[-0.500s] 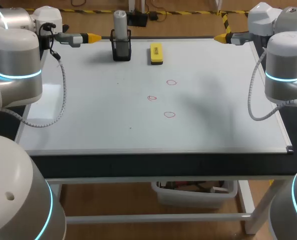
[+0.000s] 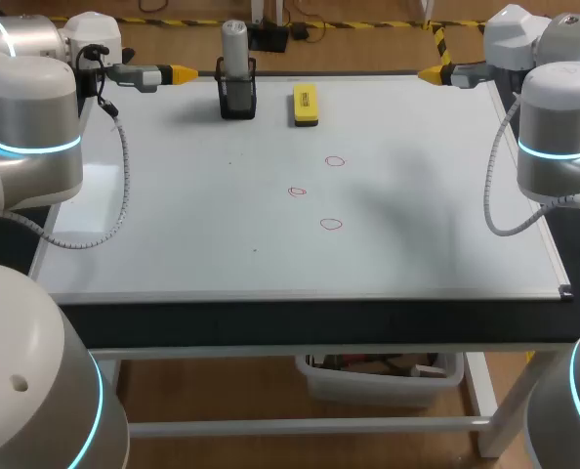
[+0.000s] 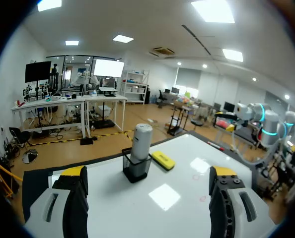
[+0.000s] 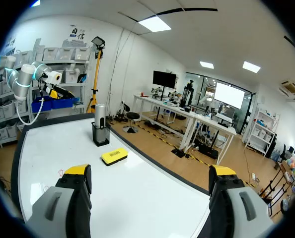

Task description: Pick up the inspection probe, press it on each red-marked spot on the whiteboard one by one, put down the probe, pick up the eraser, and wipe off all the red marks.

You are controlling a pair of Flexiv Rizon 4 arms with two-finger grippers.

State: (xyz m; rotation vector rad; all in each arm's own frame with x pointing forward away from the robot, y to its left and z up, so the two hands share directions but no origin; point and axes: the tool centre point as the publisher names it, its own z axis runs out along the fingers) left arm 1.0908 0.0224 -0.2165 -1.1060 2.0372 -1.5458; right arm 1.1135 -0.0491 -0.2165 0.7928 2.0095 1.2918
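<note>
**Both arms parked at the far corners, probe in its holder**

Nothing has moved since the frame half a second back: both arms, the probe and the eraser sit exactly where they were.

From the head view I see my left gripper (image 2: 178, 72) hanging over the far left corner of the whiteboard (image 2: 173, 215), pointing inward along the far edge. Its wrist view shows the two yellow-tipped fingers spread wide with nothing between them. The right gripper (image 2: 429, 73) mirrors it at the far right corner, also pointing inward. Its fingers are just as wide apart and hold nothing (only bare board shows between them).

The probe (image 2: 233, 44), a grey cylinder, stands upright in a black holder (image 2: 237, 101) near the far edge, left of centre and just beside the left gripper's tips. The yellow eraser (image 2: 306, 104) lies flat on the board a little to the right of the holder, apart from it.

Three small red marks are drawn right of centre on the board: one farthest from me (image 2: 335, 161), one lower and to its left (image 2: 297, 191), and one nearest me (image 2: 331, 224). All three are well apart from both grippers.
</note>
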